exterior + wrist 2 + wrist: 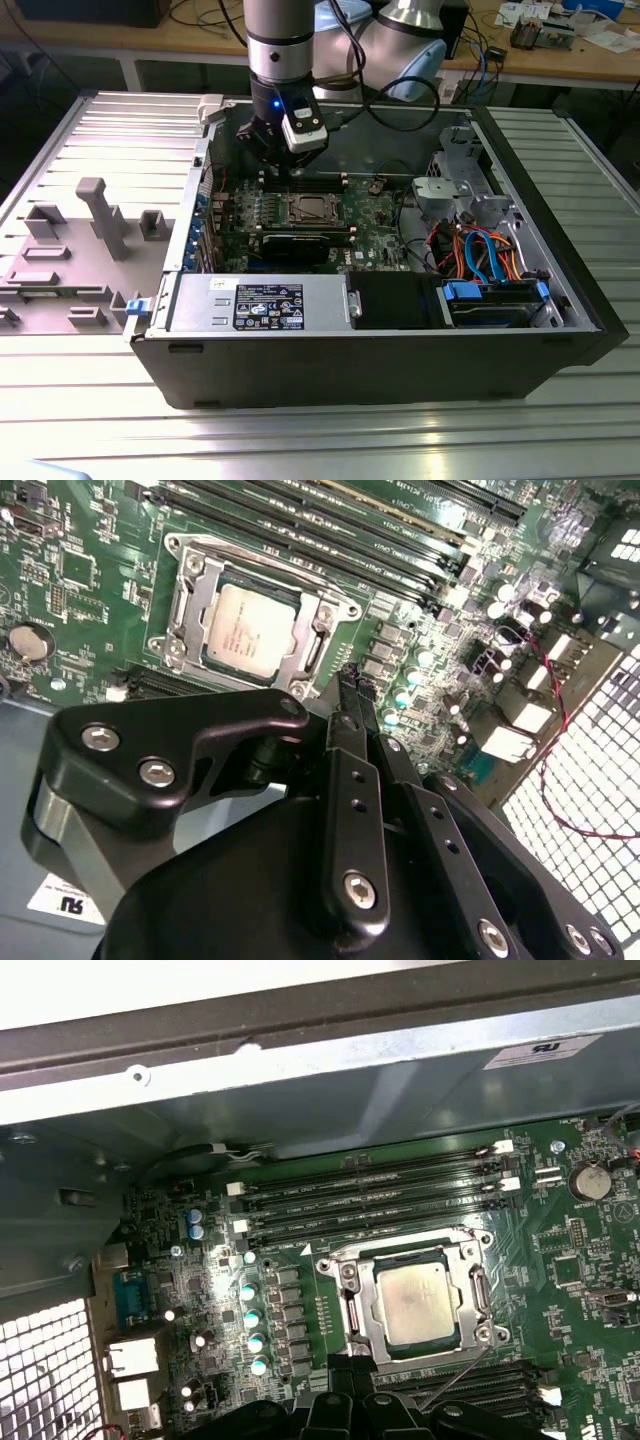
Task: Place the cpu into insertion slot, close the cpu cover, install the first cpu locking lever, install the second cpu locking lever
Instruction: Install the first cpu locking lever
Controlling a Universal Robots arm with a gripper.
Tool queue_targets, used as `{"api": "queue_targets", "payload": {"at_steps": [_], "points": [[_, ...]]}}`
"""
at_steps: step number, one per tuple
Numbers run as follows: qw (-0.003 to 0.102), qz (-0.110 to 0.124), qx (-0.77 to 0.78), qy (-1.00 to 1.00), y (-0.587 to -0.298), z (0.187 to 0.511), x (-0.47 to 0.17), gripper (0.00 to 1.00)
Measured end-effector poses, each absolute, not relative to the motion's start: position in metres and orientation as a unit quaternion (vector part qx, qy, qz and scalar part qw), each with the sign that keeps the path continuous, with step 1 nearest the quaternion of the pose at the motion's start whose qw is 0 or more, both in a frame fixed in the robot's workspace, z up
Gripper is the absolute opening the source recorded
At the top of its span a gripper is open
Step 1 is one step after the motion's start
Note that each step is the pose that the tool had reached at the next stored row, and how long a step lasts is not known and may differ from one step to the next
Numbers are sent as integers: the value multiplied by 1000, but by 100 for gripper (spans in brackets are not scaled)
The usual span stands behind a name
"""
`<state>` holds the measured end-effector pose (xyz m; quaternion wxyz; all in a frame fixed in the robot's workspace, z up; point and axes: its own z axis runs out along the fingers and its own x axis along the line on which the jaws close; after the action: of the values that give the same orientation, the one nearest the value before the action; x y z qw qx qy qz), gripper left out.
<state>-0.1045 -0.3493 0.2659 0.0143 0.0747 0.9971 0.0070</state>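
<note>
The cpu (pixel 250 630) lies flat in the insertion slot (pixel 305 208) on the green board, its pale metal top facing up. The silvery cpu cover (pixel 190 595) lies down around it as a frame, and both show again as the cpu (pixel 415 1305) and cpu cover (pixel 350 1295). A thin wire lever (pixel 455 1375) runs slantwise off one corner of the socket. My gripper (pixel 355 685) hovers above the board a short way off the socket's edge, shut with nothing in it. In the exterior view the gripper (pixel 290 168) hangs just behind the socket.
Long black memory slots (pixel 370 1200) run beside the socket. The open computer case (pixel 560 290) walls the board in, with a grey drive cage (pixel 455 190), coloured cables (pixel 485 250) and a power supply box (pixel 260 300). Grey fixtures (pixel 100 215) stand at the exterior view's left.
</note>
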Motion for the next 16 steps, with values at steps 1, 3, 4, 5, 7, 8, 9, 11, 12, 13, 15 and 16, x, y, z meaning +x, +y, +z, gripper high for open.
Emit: {"api": "queue_targets", "payload": {"at_steps": [1,3,4,5,7,8,9,11,12,13,15,16], "points": [[14,7,70,997,-349,266,-105,11],[14,7,56,998,-349,266,-105,11],[14,8,53,998,-349,266,-106,11],[14,9,52,998,-349,266,-108,11],[14,10,52,999,-349,265,-113,11],[14,10,49,999,-349,265,-114,11],[14,10,44,999,-349,265,-114,11],[14,10,29,999,-349,265,-114,11],[14,10,22,1000,-349,265,-114,11],[14,11,11,1000,-349,265,-114,11],[14,11,1,1000,-349,265,-114,11],[14,11,1,1000,-349,265,-114,11]]}}
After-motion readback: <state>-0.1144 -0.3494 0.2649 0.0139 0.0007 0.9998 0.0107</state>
